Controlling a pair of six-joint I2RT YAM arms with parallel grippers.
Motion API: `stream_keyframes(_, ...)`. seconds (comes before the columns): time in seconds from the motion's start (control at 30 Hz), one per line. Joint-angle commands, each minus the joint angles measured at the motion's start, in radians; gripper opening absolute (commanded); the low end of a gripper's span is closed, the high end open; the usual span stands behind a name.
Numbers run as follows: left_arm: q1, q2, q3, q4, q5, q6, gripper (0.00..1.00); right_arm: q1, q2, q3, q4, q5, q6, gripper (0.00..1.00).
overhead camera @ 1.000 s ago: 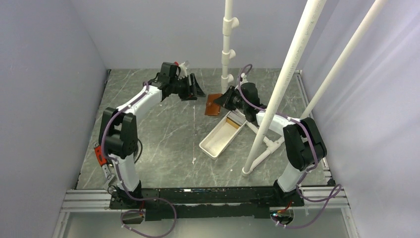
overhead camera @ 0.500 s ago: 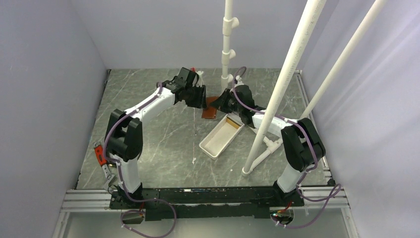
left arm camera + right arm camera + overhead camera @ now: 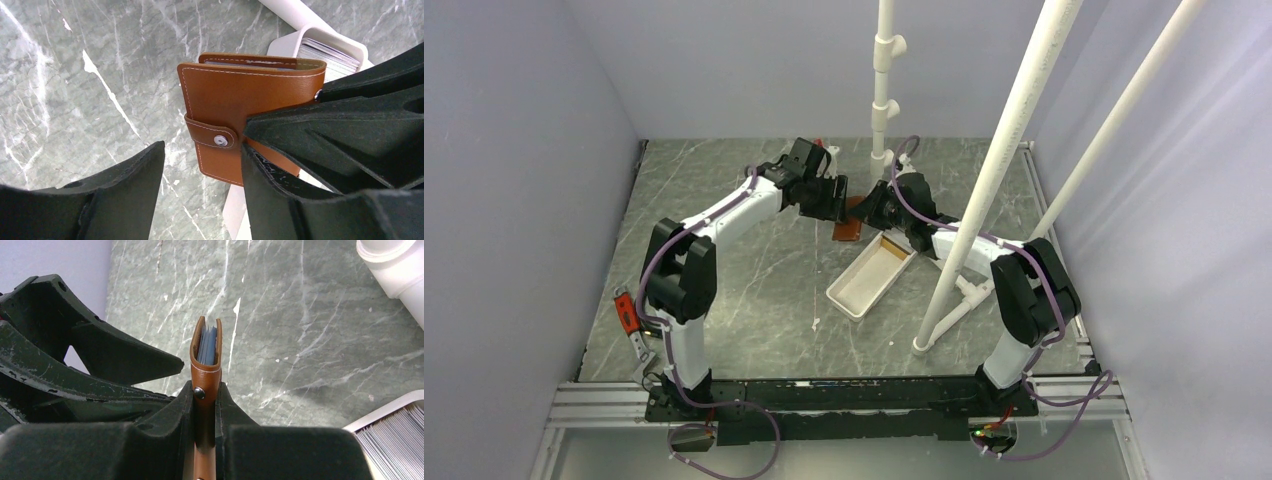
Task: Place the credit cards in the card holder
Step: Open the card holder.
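The card holder (image 3: 849, 226) is a brown leather wallet, snapped closed, held off the table. My right gripper (image 3: 205, 390) is shut on its folded edge; it also shows in the top view (image 3: 871, 207). Blue cards (image 3: 207, 345) show inside the wallet's open end. My left gripper (image 3: 200, 200) is open, its fingers to either side of the wallet's (image 3: 225, 100) lower strap corner, close beside the right gripper's fingers (image 3: 350, 120). More credit cards (image 3: 330, 52) stand stacked in the white tray (image 3: 864, 285), a tan one (image 3: 892, 247) on top.
The white tray lies just right of and below the wallet. A white pipe stand (image 3: 882, 110) rises right behind the grippers, and slanted white pipes (image 3: 984, 200) cross over the right arm. Grey walls close in the marble table (image 3: 754, 290).
My left gripper was already beside the wallet and has moved lower and turned. My right gripper has shifted slightly left with the wallet in it.
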Motion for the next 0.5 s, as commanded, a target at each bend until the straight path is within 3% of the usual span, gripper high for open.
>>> stream_keyframes(0.0,-0.009,-0.044,-0.014,0.06,0.057,0.03,0.64,0.014,-0.057,0.038,0.072,-0.011,0.015,0.0)
stream_keyframes(0.17,-0.01,-0.016,0.003,0.037,0.058,0.032,0.63,0.014,-0.06,0.042,0.08,-0.064,0.035,0.0)
stream_keyframes(0.47,-0.01,0.109,0.151,-0.21,-0.157,0.043,0.27,0.003,-0.098,0.048,0.059,-0.086,0.048,0.0)
